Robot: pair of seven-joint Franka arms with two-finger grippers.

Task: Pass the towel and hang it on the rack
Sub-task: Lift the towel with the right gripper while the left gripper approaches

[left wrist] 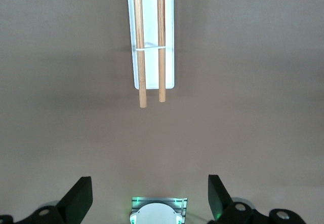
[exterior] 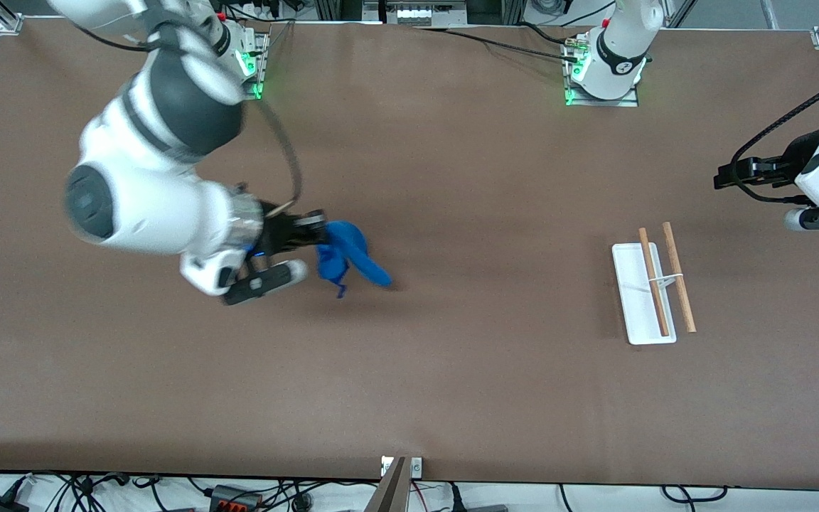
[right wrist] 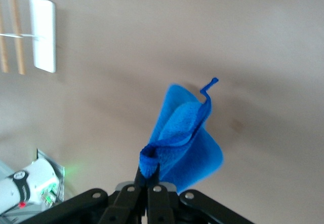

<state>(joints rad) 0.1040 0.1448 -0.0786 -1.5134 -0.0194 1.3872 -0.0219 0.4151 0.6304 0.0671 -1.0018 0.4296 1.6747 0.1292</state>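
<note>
A bright blue towel [exterior: 345, 252] hangs bunched in the air over the bare brown table, toward the right arm's end. My right gripper [exterior: 313, 231] is shut on its upper fold, and the wrist view shows the fingers [right wrist: 148, 176] pinching the towel [right wrist: 187, 138], which fans out below them. The rack [exterior: 651, 288] stands toward the left arm's end: a white base with two wooden rods, nothing on it. My left gripper [exterior: 736, 174] hovers open and empty at that end of the table, behind the rack [left wrist: 152, 36]; its fingers [left wrist: 81, 196] stand wide apart.
The left arm's base [exterior: 605, 71] with green lights sits at the table's back edge and also shows in its wrist view [left wrist: 157, 211]. The left arm's base [right wrist: 30, 186] shows in the right wrist view. Cables lie past the table's front edge [exterior: 239, 494].
</note>
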